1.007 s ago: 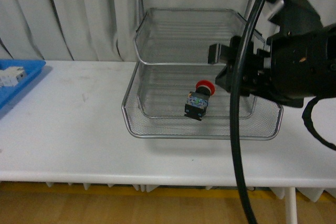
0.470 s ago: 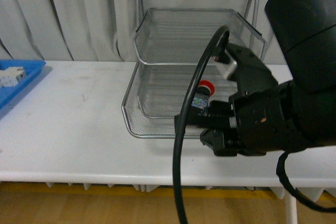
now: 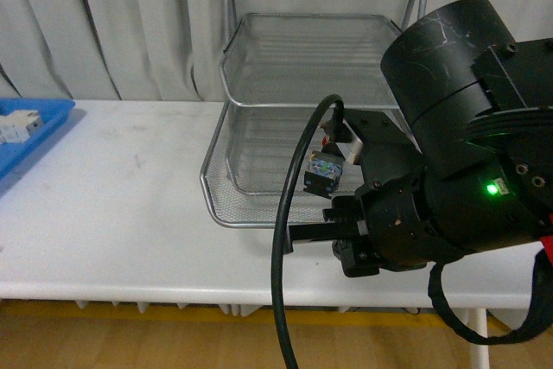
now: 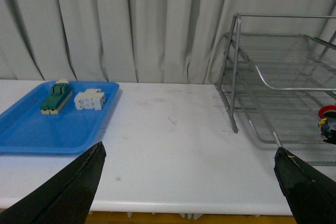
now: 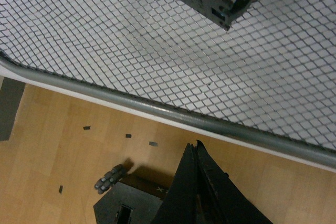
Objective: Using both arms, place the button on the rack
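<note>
One button is lying in the bottom tier of the rack, its black body showing and its red cap mostly hidden behind the right arm's cable. That rack is standing on the white table. Right gripper is hanging in front of the rack's front rim, fingers pressed together, gripping nothing. Left gripper is hovering wide apart, well left of the rack, back in front of the table.
</note>
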`<state>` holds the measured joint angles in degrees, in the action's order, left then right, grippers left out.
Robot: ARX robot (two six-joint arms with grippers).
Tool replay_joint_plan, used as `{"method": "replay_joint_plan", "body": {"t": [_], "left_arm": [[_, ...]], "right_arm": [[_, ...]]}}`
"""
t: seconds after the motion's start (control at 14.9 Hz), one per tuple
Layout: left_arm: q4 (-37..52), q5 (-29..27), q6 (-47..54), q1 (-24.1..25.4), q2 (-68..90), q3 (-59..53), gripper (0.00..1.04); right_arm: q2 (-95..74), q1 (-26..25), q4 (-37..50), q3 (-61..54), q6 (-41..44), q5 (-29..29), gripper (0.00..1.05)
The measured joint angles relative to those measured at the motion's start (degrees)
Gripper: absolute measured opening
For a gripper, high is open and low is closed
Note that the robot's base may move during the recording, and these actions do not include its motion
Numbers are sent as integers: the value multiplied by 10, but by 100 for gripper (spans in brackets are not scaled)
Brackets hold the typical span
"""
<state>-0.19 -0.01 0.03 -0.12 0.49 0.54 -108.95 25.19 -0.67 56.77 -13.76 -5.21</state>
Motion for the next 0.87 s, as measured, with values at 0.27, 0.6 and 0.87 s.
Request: {"method": "replay_joint_plan", "body": {"t": [0.27, 0.6, 0.87], "left_arm": [[0, 0, 0, 0, 0, 0, 98], [0, 0, 0, 0, 0, 0, 98], [0, 0, 0, 0, 0, 0, 98]], "right_arm": [[-35, -9, -25, 47, 4, 5, 2], [-72, -40, -39, 112, 11, 9, 2], [-122, -82, -62, 194, 32, 20, 2]]}}
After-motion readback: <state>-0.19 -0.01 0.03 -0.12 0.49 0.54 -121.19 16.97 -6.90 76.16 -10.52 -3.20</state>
